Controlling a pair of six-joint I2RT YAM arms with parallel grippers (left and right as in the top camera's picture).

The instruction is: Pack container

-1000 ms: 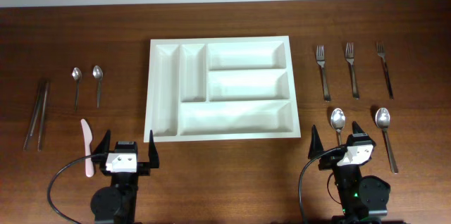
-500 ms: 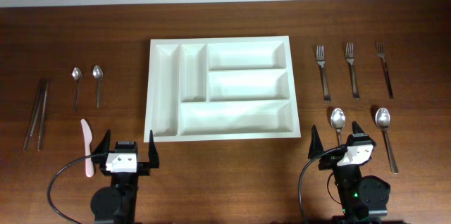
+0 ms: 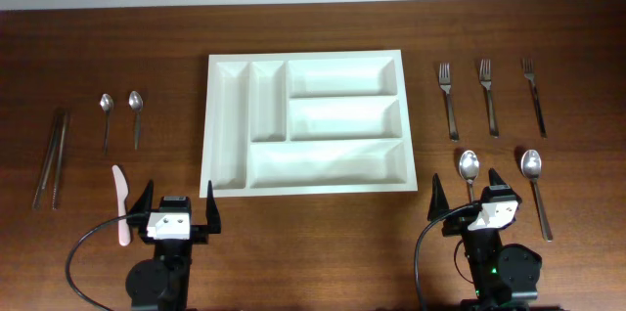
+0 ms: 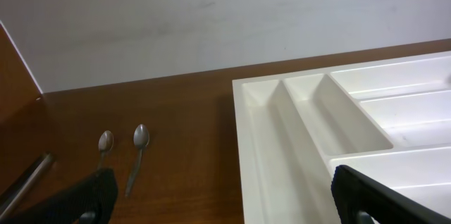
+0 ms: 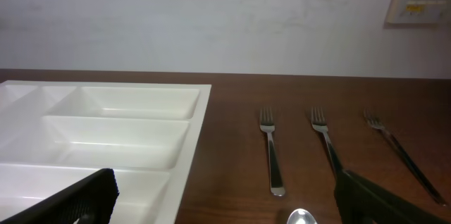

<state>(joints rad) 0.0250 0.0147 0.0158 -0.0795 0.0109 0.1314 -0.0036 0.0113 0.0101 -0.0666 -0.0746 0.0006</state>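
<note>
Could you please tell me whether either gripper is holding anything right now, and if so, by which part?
Nothing is held. The left gripper and the right gripper both stand open and empty, near the front of the container.

No legible text or markings.

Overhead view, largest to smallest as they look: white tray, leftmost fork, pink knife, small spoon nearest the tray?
1. white tray
2. leftmost fork and pink knife: similar length, too close to rank
3. small spoon
</note>
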